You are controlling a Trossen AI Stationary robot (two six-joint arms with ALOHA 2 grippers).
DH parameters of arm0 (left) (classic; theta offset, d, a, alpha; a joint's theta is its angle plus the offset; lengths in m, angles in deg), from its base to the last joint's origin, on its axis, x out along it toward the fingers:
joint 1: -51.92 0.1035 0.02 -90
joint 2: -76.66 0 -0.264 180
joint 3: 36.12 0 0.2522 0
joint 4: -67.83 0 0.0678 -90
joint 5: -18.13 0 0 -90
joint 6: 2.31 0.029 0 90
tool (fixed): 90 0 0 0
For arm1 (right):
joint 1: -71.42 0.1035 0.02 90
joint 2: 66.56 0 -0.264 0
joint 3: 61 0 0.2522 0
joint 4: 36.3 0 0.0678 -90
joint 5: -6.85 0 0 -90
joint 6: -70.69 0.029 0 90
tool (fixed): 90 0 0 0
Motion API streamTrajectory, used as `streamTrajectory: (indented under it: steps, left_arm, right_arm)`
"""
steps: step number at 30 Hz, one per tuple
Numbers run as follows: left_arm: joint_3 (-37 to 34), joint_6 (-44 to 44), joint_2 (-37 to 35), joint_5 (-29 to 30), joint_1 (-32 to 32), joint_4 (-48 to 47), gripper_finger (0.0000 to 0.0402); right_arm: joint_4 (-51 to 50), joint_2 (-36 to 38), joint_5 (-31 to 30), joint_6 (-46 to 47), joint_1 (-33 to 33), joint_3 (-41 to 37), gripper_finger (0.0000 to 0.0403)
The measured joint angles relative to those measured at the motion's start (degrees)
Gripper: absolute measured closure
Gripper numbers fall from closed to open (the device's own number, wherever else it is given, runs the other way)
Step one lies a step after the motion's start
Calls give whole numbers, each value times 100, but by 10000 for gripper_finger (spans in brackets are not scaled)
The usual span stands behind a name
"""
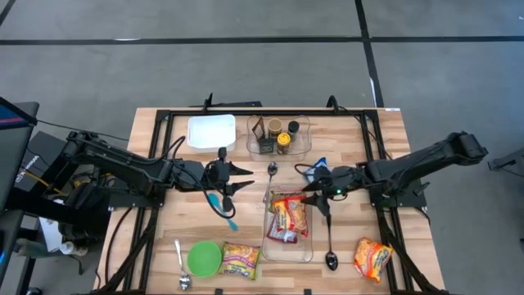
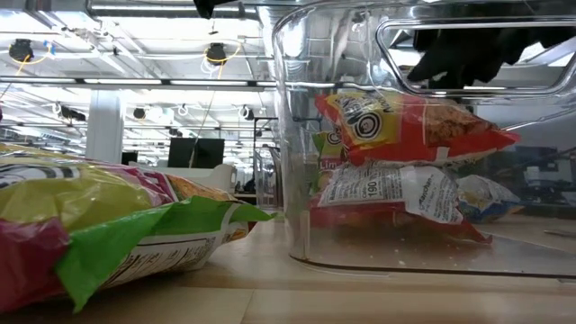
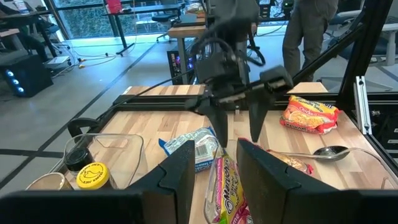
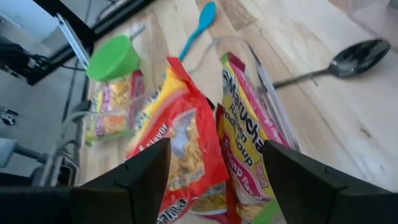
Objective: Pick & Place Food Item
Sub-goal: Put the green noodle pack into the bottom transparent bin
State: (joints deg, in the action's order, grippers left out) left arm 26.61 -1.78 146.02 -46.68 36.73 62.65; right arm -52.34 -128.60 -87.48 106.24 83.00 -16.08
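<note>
A clear bin point(image 1: 266, 246) stands at the table's middle near side, with a red-and-yellow noodle packet point(image 4: 186, 143) and a pink-and-green ramen packet point(image 4: 245, 149) lying inside. Both packets also show through the bin wall point(image 2: 405, 135). My right gripper point(image 1: 318, 195) hangs open just above the bin's far end. Its fingers point(image 4: 146, 177) stand apart over the red-and-yellow packet and hold nothing. My left gripper point(image 1: 239, 180) waits open and bare left of the bin, above the table.
Loose packets lie near the front: a yellow-green one point(image 1: 240, 260) beside a green bowl point(image 1: 204, 258), an orange one point(image 1: 372, 256) at the right, a blue one point(image 1: 318, 168) behind the bin. Spoons point(image 1: 331, 246), a blue spoon point(image 1: 221, 209), a jar tray point(image 1: 278, 135) and a white dish point(image 1: 211, 131) are around.
</note>
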Motion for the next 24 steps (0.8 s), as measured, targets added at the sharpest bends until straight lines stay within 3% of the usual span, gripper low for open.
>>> streamTrajectory:
  steps: [15,19,24]
  left_arm:
    - [2,-336,2,-15,-2,-504,289]
    - [2,-695,2,-476,-26,-830,289]
    - [2,-1187,2,-1386,-247,-1138,289]
  right_arm:
    - [-407,1273,-14,-11,-243,0,154]
    - [-403,1517,-56,-1,-216,0,154]
    - [-405,1560,-548,-18,-33,0,154]
